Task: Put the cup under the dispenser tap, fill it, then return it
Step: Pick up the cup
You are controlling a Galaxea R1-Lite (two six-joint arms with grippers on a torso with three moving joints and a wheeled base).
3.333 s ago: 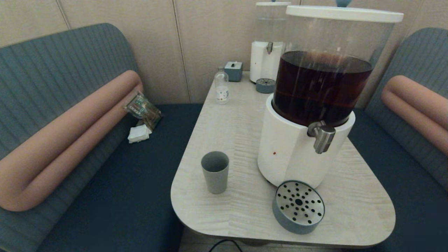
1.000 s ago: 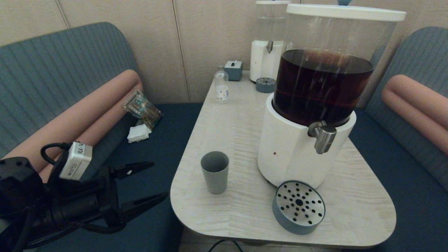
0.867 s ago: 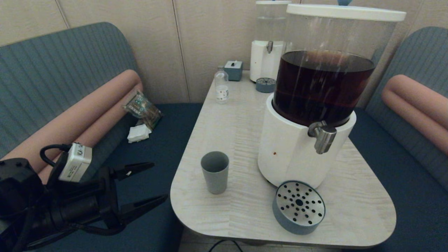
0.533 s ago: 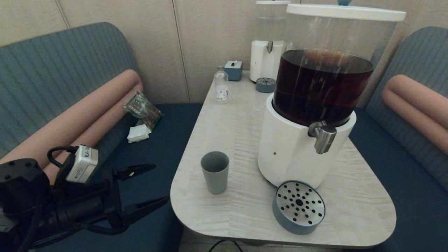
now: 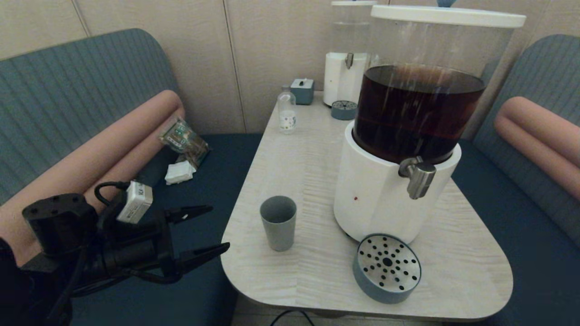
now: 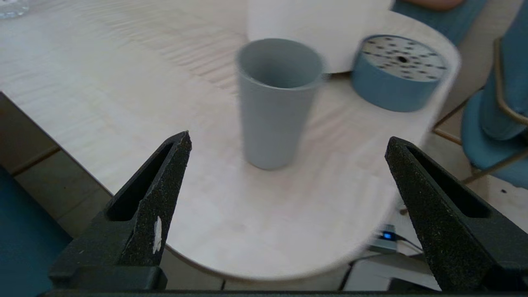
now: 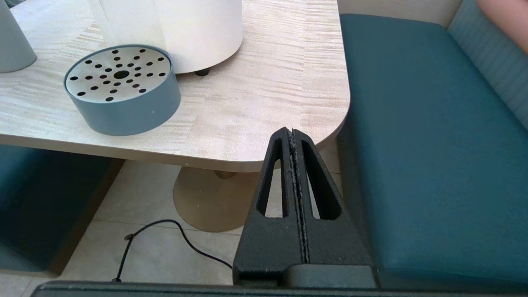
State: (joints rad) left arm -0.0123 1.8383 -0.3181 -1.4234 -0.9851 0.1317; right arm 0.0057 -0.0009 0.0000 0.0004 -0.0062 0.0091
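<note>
the left gripper (image 5: 215, 228) has moved in closer to the cup (image 5: 278, 222).

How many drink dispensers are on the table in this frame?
2. The big dispenser of dark liquid stands near the front, right of the cup; a smaller clear-liquid dispenser stands at the far end by the wall. None looks hidden.

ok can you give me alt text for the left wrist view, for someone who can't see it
Seen from behind the left gripper, its two black jaws spread wide and frame an upright, empty grey-blue cup on a pale wood-grain table, not touching it. Beyond the cup sit the dispenser's white base and a round blue drip tray with a perforated metal top.
</note>
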